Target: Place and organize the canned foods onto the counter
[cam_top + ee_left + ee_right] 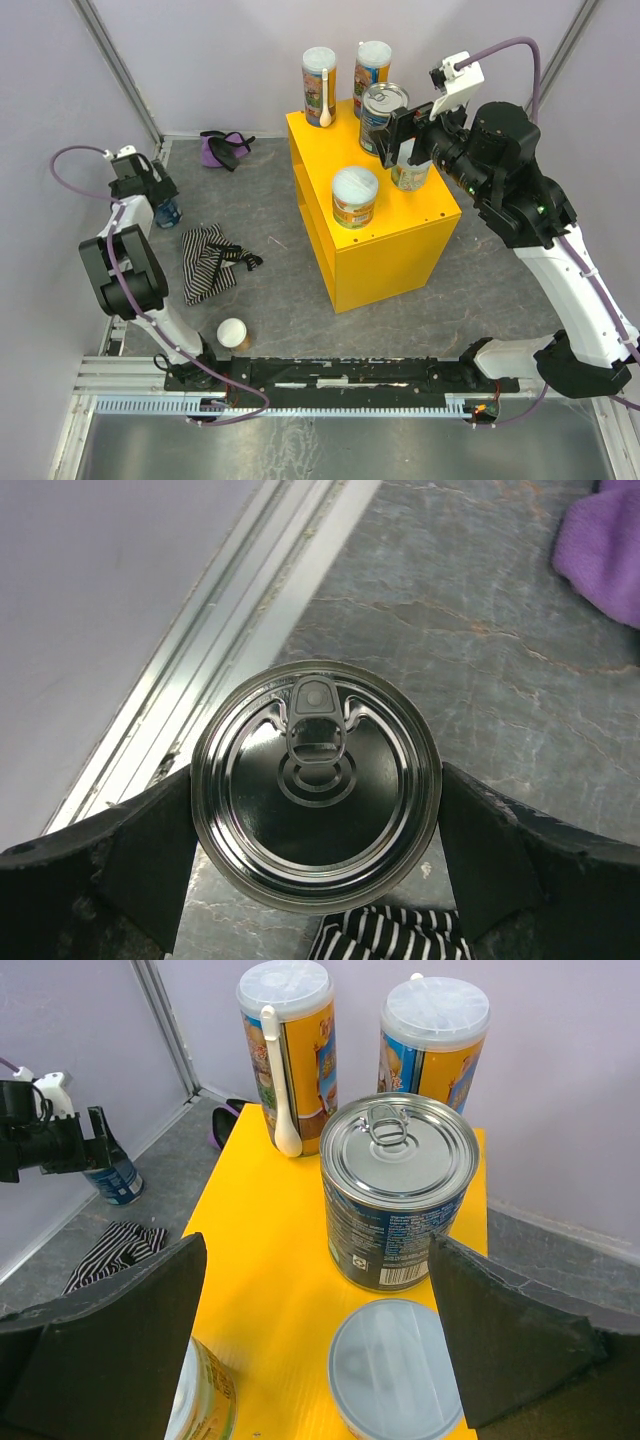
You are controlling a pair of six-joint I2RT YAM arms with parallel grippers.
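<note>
Canned foods [355, 197] are split between two levels. Five stand on the yellow worktop [385, 255]. Straight ahead of the right pincer [318, 1250], between its fingers but touching neither, is a blue-labelled tin [398, 1195]. Beyond it stand two tall tubes [305, 1070], the left one with a white spoon [287, 1138] on its side. Nearer the pincer sit a pale-lidded tub [393, 1365] and, under its left finger, another can [210, 1400]. This pincer's jaws are wide apart and hold nothing.

The left pincer [318, 780] straddles a tilted silver-topped tin [316, 798] at the grey worktop [480, 680]. Its fingers [130, 870] sit right at the rim on both sides; I cannot tell whether they press it. A striped cloth [390, 935] lies just beside this tin, and a purple cloth [605, 550] lies farther ahead. A last tub [232, 333] stands on the grey worktop, well apart from both pincers.
</note>
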